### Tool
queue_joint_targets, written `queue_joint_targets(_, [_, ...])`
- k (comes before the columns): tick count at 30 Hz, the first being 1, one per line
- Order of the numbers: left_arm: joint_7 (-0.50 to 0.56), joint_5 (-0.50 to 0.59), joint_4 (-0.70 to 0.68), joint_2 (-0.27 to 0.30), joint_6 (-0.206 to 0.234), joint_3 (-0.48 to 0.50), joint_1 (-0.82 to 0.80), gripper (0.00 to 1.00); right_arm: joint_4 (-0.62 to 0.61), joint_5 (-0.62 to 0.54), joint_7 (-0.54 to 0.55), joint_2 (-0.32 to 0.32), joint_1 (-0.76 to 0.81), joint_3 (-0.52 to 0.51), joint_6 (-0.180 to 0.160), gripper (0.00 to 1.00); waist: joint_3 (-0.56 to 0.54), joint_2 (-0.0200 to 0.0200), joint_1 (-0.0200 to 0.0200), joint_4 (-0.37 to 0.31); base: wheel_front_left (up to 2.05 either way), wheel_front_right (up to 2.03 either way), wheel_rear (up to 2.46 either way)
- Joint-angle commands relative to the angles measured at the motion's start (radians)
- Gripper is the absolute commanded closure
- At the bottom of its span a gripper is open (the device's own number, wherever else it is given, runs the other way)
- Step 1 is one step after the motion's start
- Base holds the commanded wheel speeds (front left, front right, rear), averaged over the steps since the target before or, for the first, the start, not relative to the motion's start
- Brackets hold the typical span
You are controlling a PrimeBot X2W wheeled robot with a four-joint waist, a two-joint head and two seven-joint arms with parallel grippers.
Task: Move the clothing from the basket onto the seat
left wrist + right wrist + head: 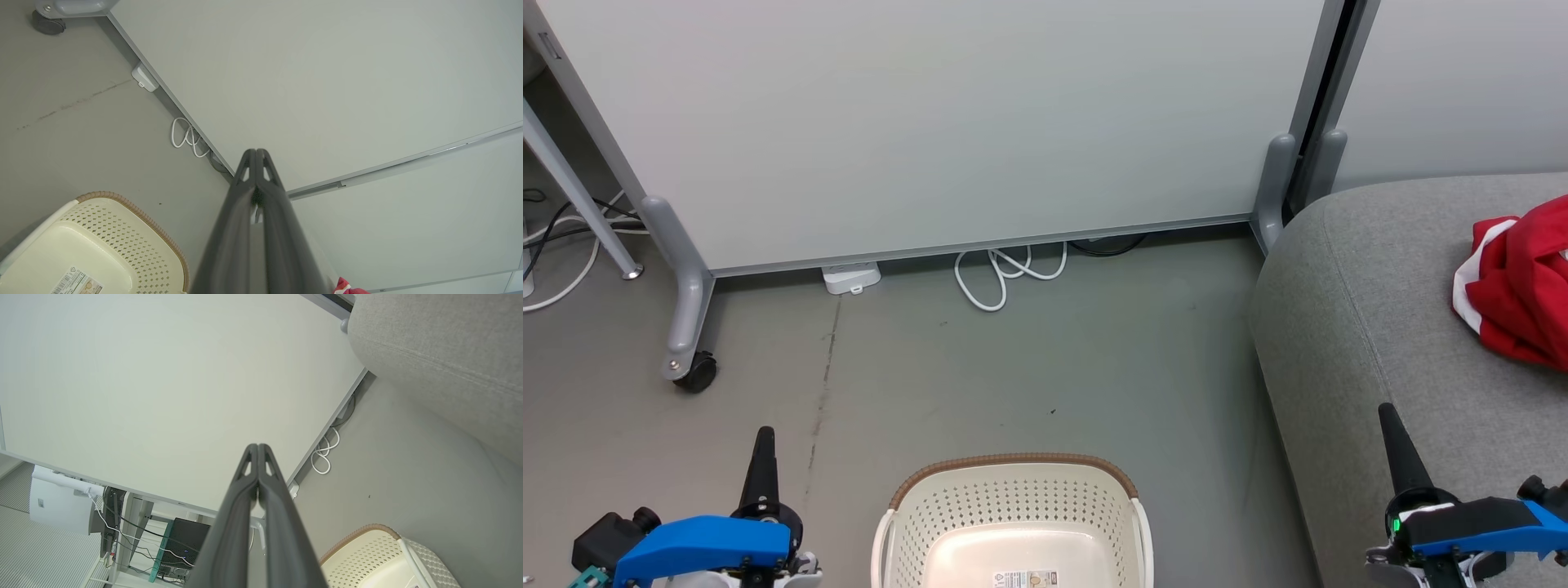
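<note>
The cream basket point(1013, 506) with a brown rim stands on the floor at the bottom centre; its inside shows a bare bottom with a label. Red clothing point(1515, 282) with a white edge lies bunched on the grey seat point(1372, 327) at the right. My left gripper point(763, 457) is shut at the lower left, left of the basket, holding nothing. My right gripper point(1395, 445) is shut at the lower right, over the seat's front part, well short of the clothing. The wrist views show each pair of fingers point(256, 163) point(258, 457) pressed together, and the basket point(102, 245) point(380, 559).
A pale partition panel point(931, 122) on grey wheeled feet point(690, 327) stands behind the basket. A white cable loop point(1005, 273) and a white power block point(851, 278) lie at its base. Bare grey floor point(1054, 367) spreads between panel, basket and seat.
</note>
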Motion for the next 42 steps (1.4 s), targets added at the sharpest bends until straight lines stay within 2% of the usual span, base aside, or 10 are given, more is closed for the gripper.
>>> queue_joint_targets(1, [0.007,-0.023,-0.015,0.002,-0.005,0.006,-0.026,1.0,-0.013,0.023,0.006,-0.007,-0.023,-0.002,0.0,1.0,0.0,0.0,0.0,0.0,0.0,0.0,0.0])
queue_joint_targets(42, [0.098,-0.347,-0.08,-0.012,-0.008,0.055,-0.045,1.0,-0.03,0.361,0.082,-0.009,-0.045,-0.012,0.001,1.0,0.004,0.0,0.0,-0.015,0.0,0.0,0.0])
